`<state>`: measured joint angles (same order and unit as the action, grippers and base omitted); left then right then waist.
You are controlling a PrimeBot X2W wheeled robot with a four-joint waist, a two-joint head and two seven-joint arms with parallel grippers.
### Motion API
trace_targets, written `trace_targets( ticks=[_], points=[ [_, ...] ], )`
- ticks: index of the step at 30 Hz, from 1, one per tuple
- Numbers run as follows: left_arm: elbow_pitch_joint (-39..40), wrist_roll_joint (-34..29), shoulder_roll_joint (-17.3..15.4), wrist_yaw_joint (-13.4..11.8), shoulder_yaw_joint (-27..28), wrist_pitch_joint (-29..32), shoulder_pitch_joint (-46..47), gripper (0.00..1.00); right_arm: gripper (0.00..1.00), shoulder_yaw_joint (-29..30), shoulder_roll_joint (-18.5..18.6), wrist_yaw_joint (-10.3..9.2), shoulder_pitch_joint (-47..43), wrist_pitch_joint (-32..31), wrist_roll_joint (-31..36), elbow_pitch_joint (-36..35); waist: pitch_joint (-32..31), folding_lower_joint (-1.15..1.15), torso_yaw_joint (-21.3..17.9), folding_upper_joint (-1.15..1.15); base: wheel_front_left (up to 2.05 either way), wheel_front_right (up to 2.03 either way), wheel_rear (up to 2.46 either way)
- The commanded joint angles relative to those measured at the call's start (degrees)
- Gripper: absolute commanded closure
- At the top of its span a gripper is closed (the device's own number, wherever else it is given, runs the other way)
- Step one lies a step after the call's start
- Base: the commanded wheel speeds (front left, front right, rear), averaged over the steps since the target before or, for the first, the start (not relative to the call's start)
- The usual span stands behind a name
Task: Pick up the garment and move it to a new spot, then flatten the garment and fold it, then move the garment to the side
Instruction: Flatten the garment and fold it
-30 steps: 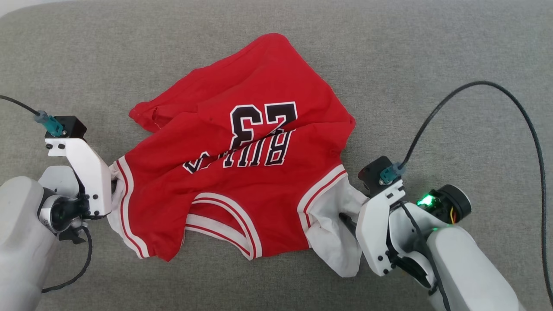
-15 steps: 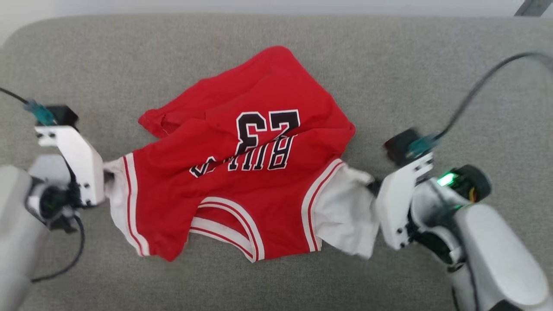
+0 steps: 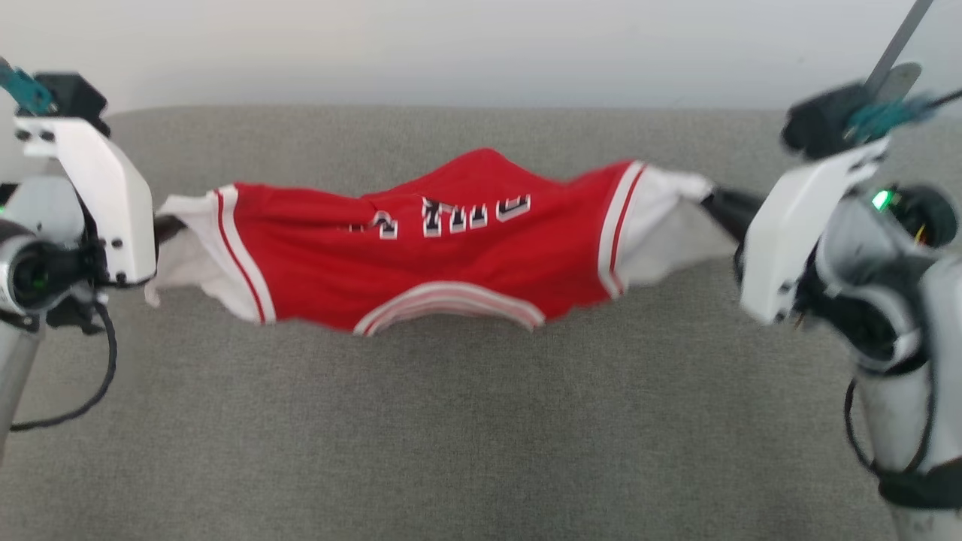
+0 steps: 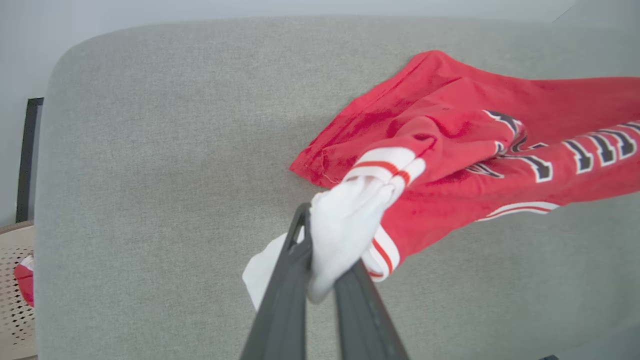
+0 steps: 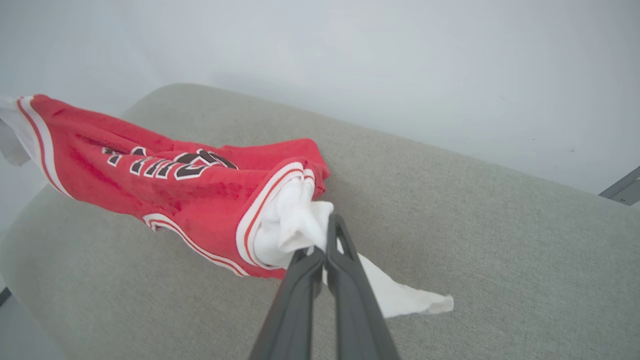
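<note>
Red garment (image 3: pixel 451 263), illegible black lettering (image 3: pixel 470 216)

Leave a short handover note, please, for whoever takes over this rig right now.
Left gripper: jaws shut on one white sleeve of the garment.
Right gripper: jaws shut on the other white sleeve.
Garment: stretched between the two grippers over the grey cushion, lettering side up. Its far hem seems to rest on the cushion.
Done: garment grasped by both sleeves and raised.
Left: set it down at a new spot, flatten it, fold it, then move it to the side.
</note>
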<state>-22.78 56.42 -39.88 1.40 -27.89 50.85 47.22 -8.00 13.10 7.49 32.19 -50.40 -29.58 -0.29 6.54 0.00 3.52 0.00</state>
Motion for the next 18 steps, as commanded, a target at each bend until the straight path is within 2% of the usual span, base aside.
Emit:
trace_targets(
  ticks=[1, 10, 18],
  points=[
    [0.70, 0.40, -0.04, -0.41, 0.27, 0.24, 0.93, 1.00, 1.00, 0.73, -0.51, 0.00, 0.94, -0.32, -1.08, -0.23, -0.67, 0.00, -0.13, 0.00, 0.00, 0.00, 0.00],
    [6.45, 0.91, -0.82, -2.70, 2.22, 2.22, 5.98, 1.00, 1.00, 5.32, -1.90, 0.00, 9.79, -2.56, -2.66, -0.93, -3.05, 0.00, -0.63, 0.00, 0.00, 0.00, 0.00],
    [6.11, -0.57, 0.57, -1.28, 2.93, -0.39, 11.99, 1.00, 1.00, 8.29, -3.71, 0.00, 16.17, -2.19, -1.44, 0.02, -3.26, 0.00, -1.18, 0.00, 0.00, 0.00, 0.00]
  ],
)
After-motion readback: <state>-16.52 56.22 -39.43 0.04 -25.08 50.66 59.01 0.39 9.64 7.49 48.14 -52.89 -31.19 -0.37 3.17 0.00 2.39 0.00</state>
